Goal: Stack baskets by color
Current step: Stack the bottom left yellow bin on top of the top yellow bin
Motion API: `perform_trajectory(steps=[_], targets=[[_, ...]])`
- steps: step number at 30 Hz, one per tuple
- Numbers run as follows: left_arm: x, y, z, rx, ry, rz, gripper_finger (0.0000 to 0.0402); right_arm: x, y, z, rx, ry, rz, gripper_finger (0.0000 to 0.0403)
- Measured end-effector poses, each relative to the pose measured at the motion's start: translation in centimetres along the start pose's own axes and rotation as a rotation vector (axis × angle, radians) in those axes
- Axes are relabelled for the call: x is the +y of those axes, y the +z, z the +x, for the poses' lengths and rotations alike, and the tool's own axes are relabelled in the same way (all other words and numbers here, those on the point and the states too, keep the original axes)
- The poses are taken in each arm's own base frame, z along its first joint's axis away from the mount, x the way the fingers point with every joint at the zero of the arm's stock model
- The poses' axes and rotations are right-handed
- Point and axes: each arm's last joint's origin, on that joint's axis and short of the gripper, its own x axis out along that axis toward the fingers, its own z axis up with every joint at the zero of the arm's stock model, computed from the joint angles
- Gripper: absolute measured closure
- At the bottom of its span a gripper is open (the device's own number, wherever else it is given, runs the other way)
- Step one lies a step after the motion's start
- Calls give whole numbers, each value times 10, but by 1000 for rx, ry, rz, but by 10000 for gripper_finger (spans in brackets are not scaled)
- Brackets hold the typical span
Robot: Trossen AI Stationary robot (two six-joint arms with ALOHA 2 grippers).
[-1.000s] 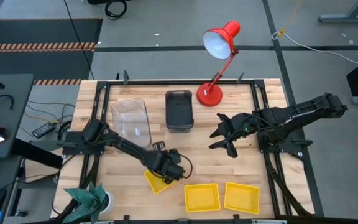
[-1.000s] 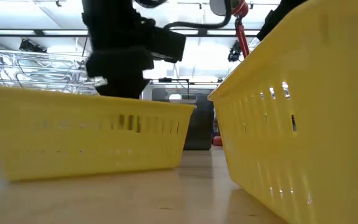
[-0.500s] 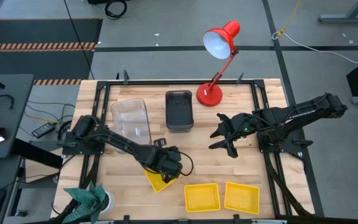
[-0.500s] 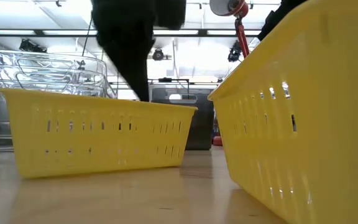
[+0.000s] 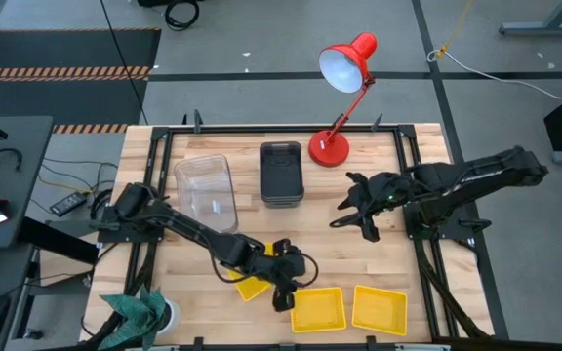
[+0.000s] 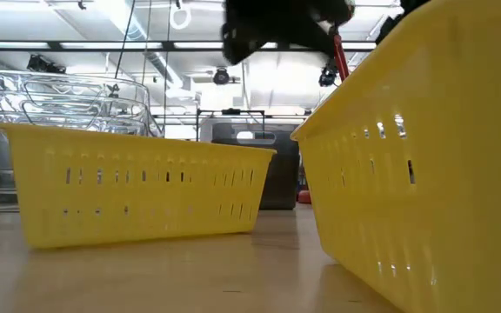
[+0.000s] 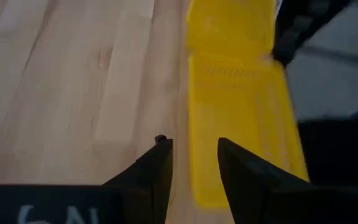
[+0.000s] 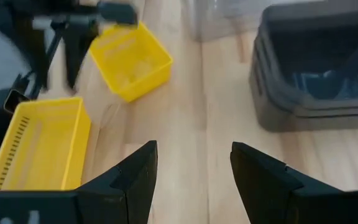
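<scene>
Three yellow baskets rest on their bottoms near the table's near edge: a tilted one (image 5: 250, 287), a middle one (image 5: 317, 309) and a right one (image 5: 380, 308). A stack of clear baskets (image 5: 206, 187) and a stack of dark grey baskets (image 5: 281, 174) stand farther back. My left gripper (image 5: 284, 297) hovers open between the tilted and the middle yellow basket, slanting down, above the table (image 7: 194, 152), with nothing between its fingers. My right gripper (image 5: 359, 219) hangs open over bare wood right of centre (image 8: 191, 168).
A red desk lamp (image 5: 338, 88) stands at the far edge, right of the grey stack. Bare wood (image 5: 320, 244) lies between the two grippers. A green potted plant (image 5: 135, 310) sits at the near left corner. Black frame rails (image 5: 413, 175) run along the table's sides.
My left gripper has come up out of the tilted yellow basket, moved toward the middle yellow basket and tipped from pointing down to slanting. The tilted basket shifted a little while the gripper was inside it and now stands still on the table.
</scene>
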Motion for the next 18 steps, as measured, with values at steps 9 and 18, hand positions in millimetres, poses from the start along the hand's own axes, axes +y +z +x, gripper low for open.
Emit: perform_trajectory(steps=[9, 18], targets=[[-3, 4, 17, -101, -46, -63, 269, 2, 1, -32, -131, -46, 1, 194], [-5, -5, 39, -135, -24, 14, 264, 10, -12, -27, -174, -19, -16, 194]])
